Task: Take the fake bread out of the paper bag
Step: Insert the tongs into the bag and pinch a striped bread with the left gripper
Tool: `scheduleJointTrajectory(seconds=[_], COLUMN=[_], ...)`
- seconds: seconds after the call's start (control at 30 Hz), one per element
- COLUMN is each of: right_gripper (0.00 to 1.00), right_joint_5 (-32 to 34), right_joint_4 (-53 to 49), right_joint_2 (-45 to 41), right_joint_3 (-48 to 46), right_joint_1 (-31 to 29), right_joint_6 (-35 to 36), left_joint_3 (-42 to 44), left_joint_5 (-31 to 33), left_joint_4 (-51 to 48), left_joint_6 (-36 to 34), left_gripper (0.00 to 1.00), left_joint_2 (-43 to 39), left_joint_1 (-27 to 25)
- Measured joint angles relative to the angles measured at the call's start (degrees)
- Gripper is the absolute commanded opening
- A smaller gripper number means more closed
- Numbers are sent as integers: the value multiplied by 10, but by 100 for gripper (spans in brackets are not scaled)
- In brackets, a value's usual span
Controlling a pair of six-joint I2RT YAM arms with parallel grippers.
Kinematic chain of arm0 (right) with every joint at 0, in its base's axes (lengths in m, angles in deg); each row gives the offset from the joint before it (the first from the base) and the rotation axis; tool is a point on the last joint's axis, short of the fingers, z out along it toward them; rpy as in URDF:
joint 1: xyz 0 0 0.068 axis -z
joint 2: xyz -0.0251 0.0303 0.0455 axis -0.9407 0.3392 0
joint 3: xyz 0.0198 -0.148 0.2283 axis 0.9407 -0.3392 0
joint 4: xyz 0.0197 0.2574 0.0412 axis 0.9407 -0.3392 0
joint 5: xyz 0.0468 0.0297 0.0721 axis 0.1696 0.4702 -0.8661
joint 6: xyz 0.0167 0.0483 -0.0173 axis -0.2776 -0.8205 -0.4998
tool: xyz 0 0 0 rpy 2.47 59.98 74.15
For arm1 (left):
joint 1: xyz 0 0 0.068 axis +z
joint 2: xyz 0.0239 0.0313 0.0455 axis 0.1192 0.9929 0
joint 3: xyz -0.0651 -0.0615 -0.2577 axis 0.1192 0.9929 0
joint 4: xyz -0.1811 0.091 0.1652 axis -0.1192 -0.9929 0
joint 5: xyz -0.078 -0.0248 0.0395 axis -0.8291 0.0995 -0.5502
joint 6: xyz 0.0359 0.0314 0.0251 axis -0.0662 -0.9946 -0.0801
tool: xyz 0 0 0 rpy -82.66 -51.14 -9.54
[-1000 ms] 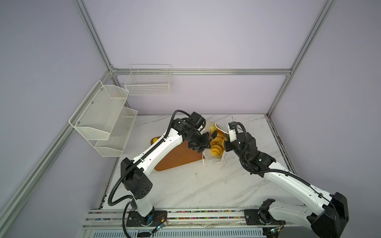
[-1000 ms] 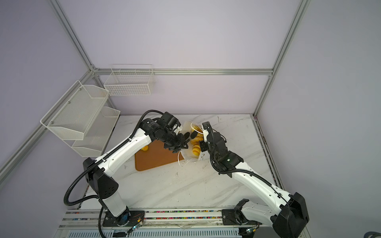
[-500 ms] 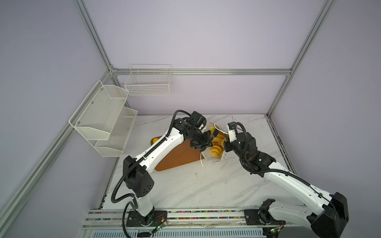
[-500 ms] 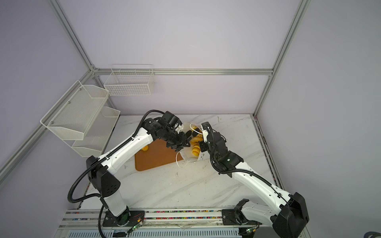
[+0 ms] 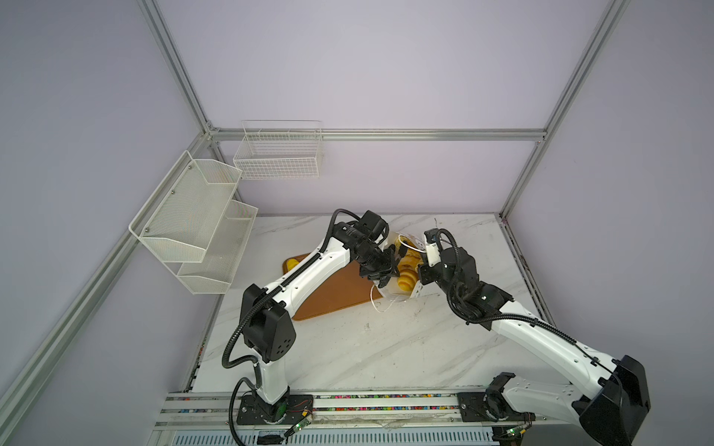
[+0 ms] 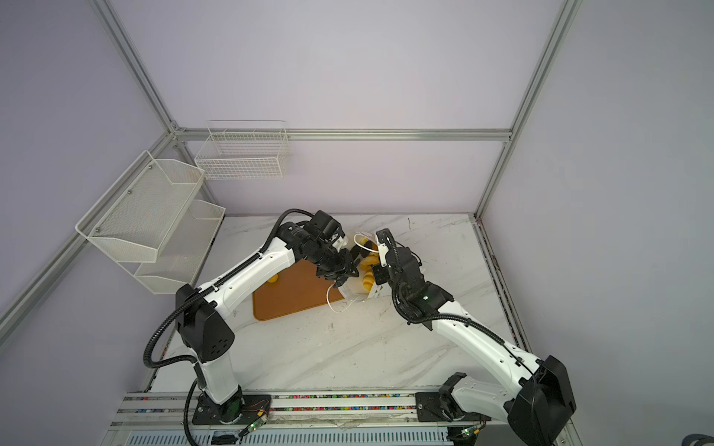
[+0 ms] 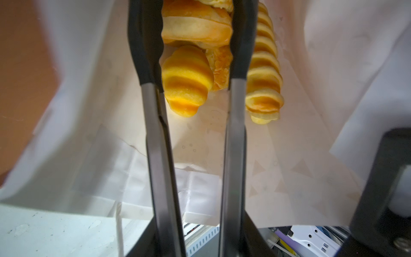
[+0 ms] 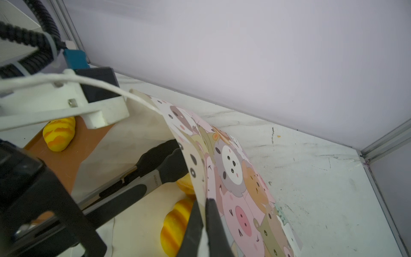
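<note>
Bag [image 8: 235,178] rim pinched in right gripper [image 8: 203,224]; left gripper [image 5: 380,270] grips tongs [image 7: 155,155], tips narrow, straddling bread [image 7: 195,26] inside.

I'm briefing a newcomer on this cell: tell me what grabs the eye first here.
The cartoon-animal paper bag stands toward the back of the table, its rim pinched by the right end effector. Black-tipped tongs held by the left end effector reach into the bag's white inside, with golden fake bread between their tips. One more loaf lies on the brown tray beside the bag.
</note>
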Motion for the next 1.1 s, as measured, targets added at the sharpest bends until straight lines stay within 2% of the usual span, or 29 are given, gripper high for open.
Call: scheduleJointTrajectory(seconds=[0.1,0.17,0.33,0.7,1.1], right_gripper=[0,0,0,0,0], right_joint_5=[3,5,10,11,21], right_joint_4=[-1,0,4,15,12], right_joint_2=[2,2,2,8,33], right_joint_3=[0,0,0,3,26], right_joint_1=[0,0,0,-1,-1], right_joint_6=[0,0,0,0,0], left_joint_3=[0,0,10,84,86], left_joint_5=[-2,-1,-1,7,7], left_joint_4=[2,3,5,0,-8], left_joint_6=[-2,-4,-1,2,1], left_gripper=[18,14,12,8,3], left_joint_2=[2,-1,-20,-115,-157], left_joint_1=[0,0,0,0,0])
